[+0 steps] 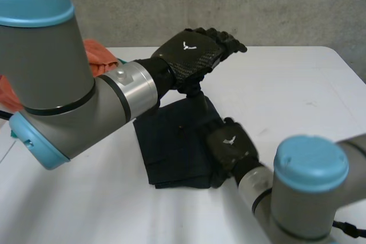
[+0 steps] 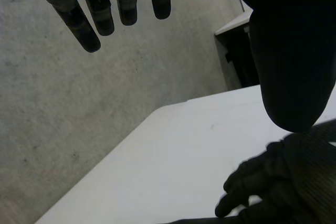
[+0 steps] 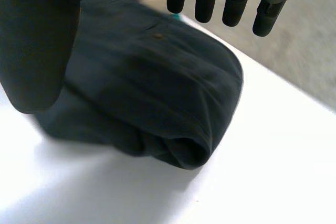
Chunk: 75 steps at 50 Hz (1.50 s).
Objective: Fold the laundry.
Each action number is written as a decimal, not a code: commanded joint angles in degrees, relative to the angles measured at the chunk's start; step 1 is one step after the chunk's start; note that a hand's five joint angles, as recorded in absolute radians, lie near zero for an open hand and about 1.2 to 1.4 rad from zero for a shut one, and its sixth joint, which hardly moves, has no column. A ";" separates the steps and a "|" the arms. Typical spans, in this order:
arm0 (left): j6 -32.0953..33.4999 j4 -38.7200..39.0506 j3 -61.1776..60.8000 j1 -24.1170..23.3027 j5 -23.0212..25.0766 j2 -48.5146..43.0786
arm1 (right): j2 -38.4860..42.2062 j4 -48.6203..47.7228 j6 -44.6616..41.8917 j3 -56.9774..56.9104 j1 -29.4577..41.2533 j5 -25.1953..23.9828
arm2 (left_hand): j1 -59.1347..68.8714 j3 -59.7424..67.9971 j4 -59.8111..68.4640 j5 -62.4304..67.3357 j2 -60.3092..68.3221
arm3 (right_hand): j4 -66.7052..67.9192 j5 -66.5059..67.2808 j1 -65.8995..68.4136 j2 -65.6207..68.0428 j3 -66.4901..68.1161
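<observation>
Left hand [image 1: 197, 50] hangs open above the folded dark cloth [image 1: 174, 147]; right hand [image 1: 231, 148], also open, is at its right edge on the white surface [image 1: 286, 84].

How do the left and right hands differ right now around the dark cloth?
The left hand hangs high above the table, by the far edge of the folded dark cloth. The right hand sits low at the cloth's near right edge. The left hand's palm faces bare table, while the right hand's palm faces the cloth. Both have straight fingers and grip nothing.
</observation>
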 commanded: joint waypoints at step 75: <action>-1.14 2.69 0.00 1.91 0.20 -0.68 | 55.84 20.98 14.33 -90.05 -45.55 2.45 | 0.21 0.21 -1.23 -2.80 -0.33 | -2.34 -2.80 -2.14 -1.11 -1.70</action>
